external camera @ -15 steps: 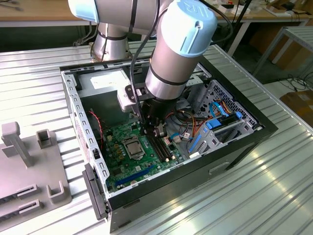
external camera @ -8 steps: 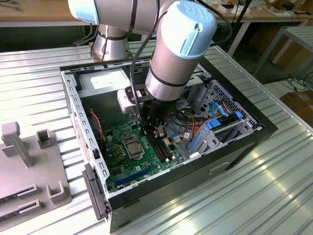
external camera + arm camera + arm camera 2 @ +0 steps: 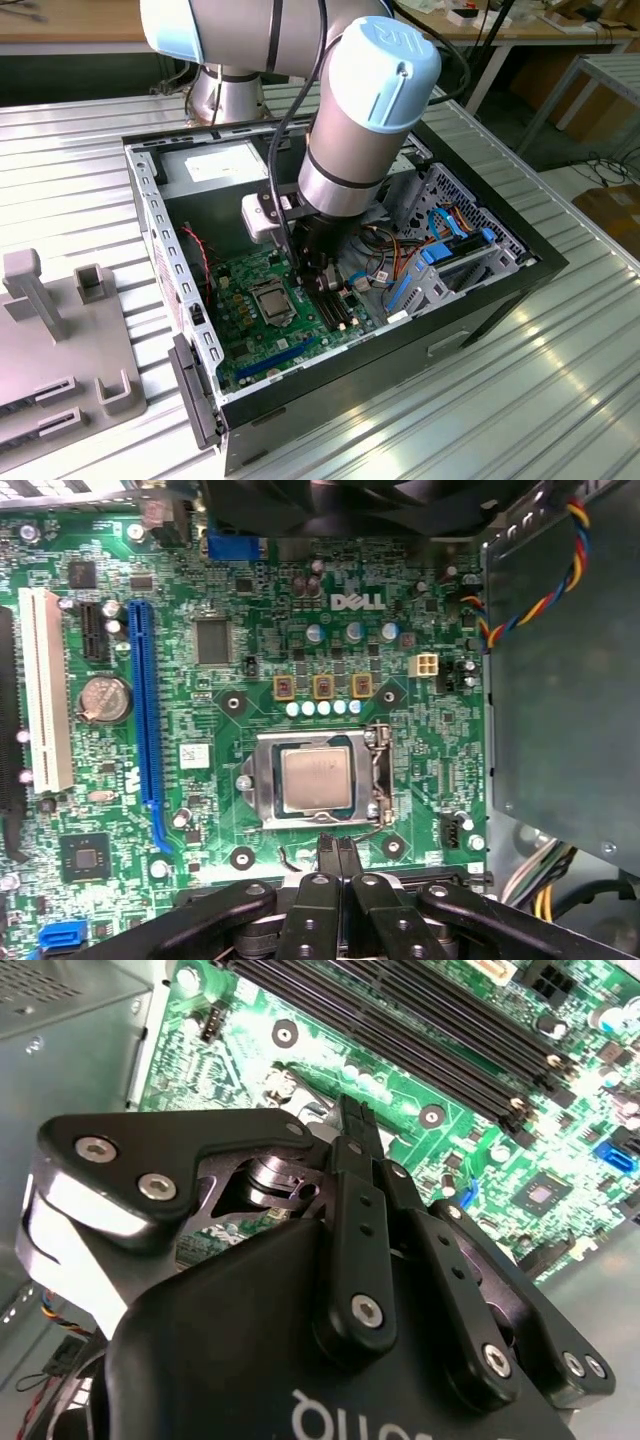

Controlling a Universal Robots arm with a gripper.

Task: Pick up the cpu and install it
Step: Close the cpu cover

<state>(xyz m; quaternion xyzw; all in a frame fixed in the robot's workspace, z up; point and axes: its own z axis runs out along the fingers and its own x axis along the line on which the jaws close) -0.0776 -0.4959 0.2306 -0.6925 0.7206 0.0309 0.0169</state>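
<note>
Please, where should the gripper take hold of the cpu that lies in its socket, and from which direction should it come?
Probably from straight above, pinching two opposite edges. The cpu lies flat in the socket frame on the motherboard, so its broad metal top faces up and only its thin rim offers grip. The frame closely surrounds it, so the hold would be shallow. The gripper sits just beside the socket, fingers together.

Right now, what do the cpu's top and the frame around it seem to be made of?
The cpu: its top looks like brushed metal, matte silvery-grey with a soft, dull sheen; probably a plated heat spreader, though the metal itself cannot be told.
The socket frame: it seems to be stamped sheet metal, dull grey, with thin flat edges and a wire latch lever at one side.
The gripper above is black, matte.
</note>
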